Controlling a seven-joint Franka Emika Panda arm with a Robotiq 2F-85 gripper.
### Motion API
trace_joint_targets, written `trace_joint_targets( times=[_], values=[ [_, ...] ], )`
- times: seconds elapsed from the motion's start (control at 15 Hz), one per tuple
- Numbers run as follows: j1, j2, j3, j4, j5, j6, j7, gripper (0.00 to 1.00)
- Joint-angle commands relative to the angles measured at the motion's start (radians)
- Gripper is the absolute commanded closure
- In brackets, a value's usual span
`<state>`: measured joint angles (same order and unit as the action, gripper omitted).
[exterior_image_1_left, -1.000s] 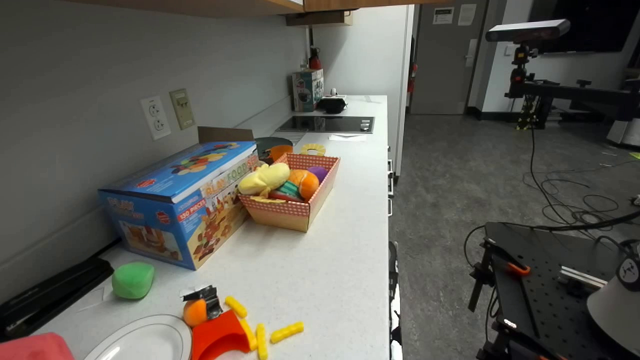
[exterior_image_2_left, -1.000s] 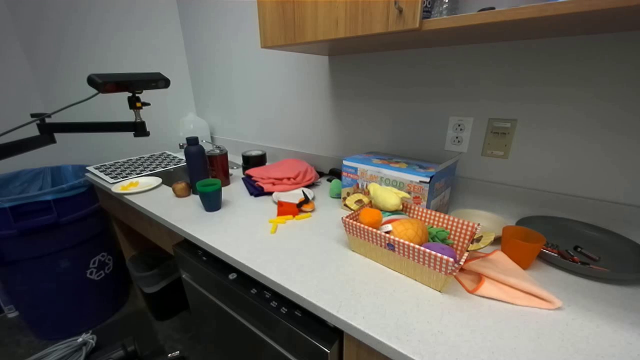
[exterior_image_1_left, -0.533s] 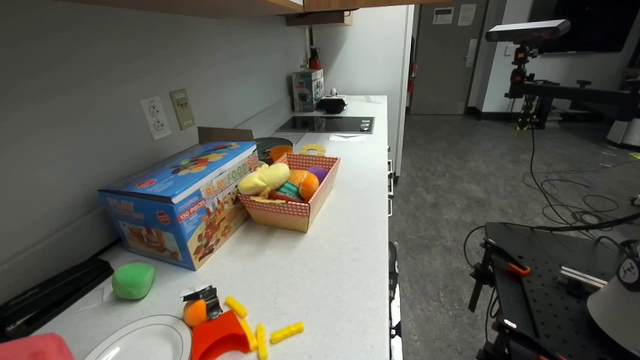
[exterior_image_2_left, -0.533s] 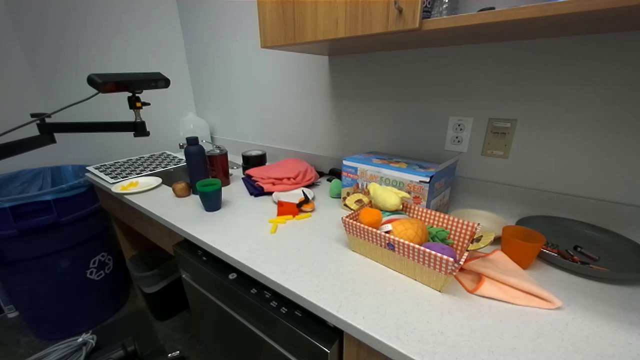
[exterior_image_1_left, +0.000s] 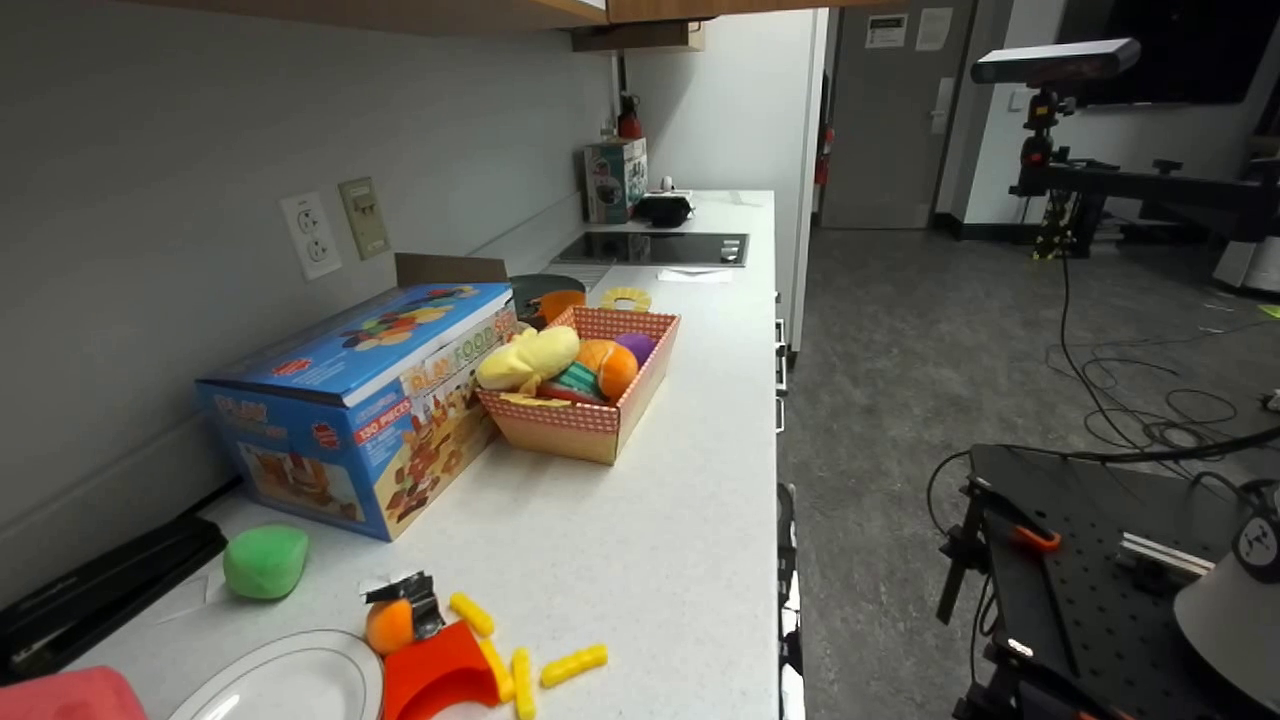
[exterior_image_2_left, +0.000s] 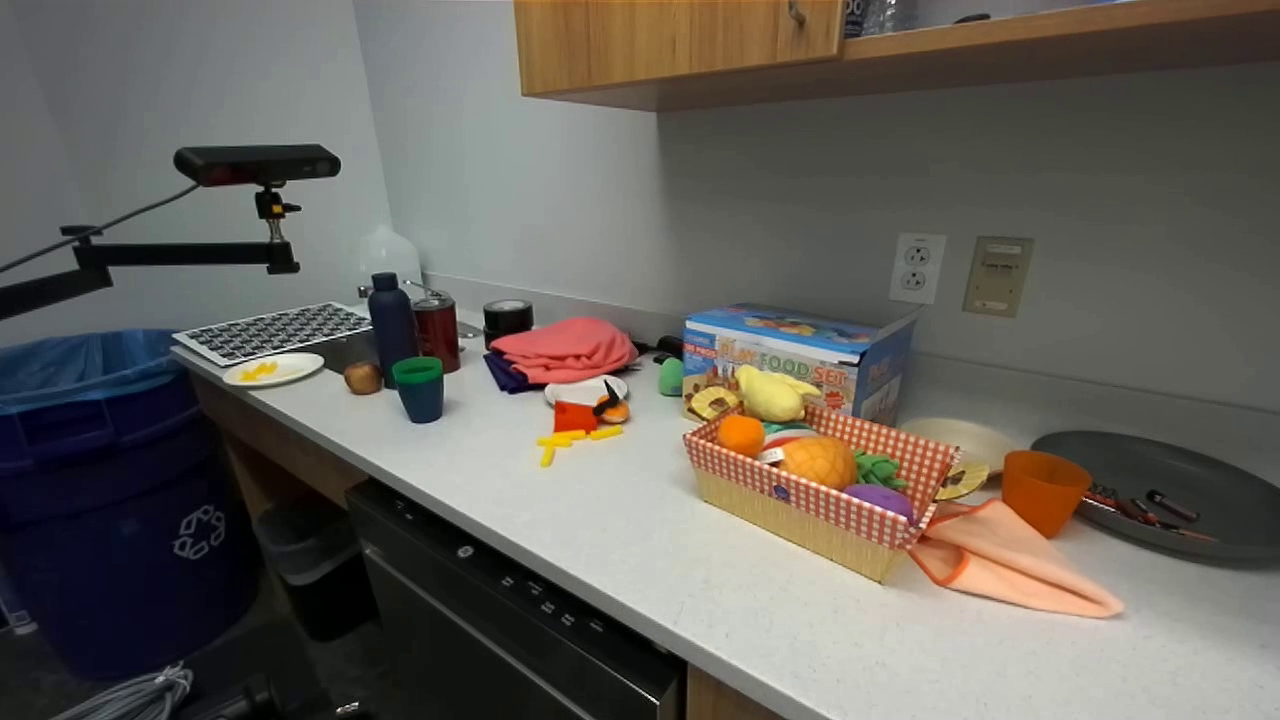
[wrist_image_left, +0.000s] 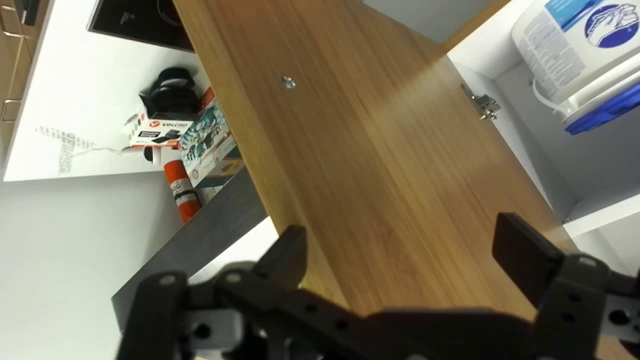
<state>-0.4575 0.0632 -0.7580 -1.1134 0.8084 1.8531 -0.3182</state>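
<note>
My gripper (wrist_image_left: 400, 245) shows only in the wrist view. Its two dark fingers are wide apart with nothing between them. Behind the fingers is a wooden cabinet panel (wrist_image_left: 380, 165); I cannot tell whether either finger touches it. To its right is an open white cabinet (wrist_image_left: 545, 145) with a metal hinge (wrist_image_left: 485, 105) and a white tub with a blue lid (wrist_image_left: 560, 55). The wooden cabinet (exterior_image_2_left: 680, 50) is also at the top of an exterior view. In both exterior views the gripper is out of sight; a piece of the white robot base (exterior_image_1_left: 1235, 610) shows at an edge.
On the counter (exterior_image_2_left: 620, 540) stand a checkered basket (exterior_image_2_left: 800, 510) of plush toys, a play food box (exterior_image_2_left: 780, 345), an orange cup (exterior_image_2_left: 1042, 490), a grey plate (exterior_image_2_left: 1230, 500), a green-rimmed cup (exterior_image_2_left: 419, 390) and a dark bottle (exterior_image_2_left: 393, 325). Camera arms (exterior_image_1_left: 1130, 180) reach in at the sides.
</note>
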Motion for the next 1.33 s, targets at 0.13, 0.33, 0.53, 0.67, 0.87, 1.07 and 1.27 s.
trace_joint_targets(
  times=[0.13,0.33,0.53,0.67,0.87,1.07,1.27],
  values=[
    [-0.053,0.076,-0.007,0.111,0.073,-0.189,-0.012,0.00],
    [-0.052,0.054,0.000,0.109,0.057,-0.284,-0.027,0.00],
    [-0.071,0.021,0.055,0.101,0.021,-0.344,-0.066,0.00],
    [-0.080,0.015,0.066,0.106,0.018,-0.366,-0.088,0.00],
    [-0.095,0.014,0.069,0.116,0.019,-0.388,-0.108,0.00],
    [-0.110,0.021,0.062,0.134,0.007,-0.361,-0.144,0.00],
    [-0.135,0.034,0.055,0.160,-0.024,-0.318,-0.178,0.00]
  ],
)
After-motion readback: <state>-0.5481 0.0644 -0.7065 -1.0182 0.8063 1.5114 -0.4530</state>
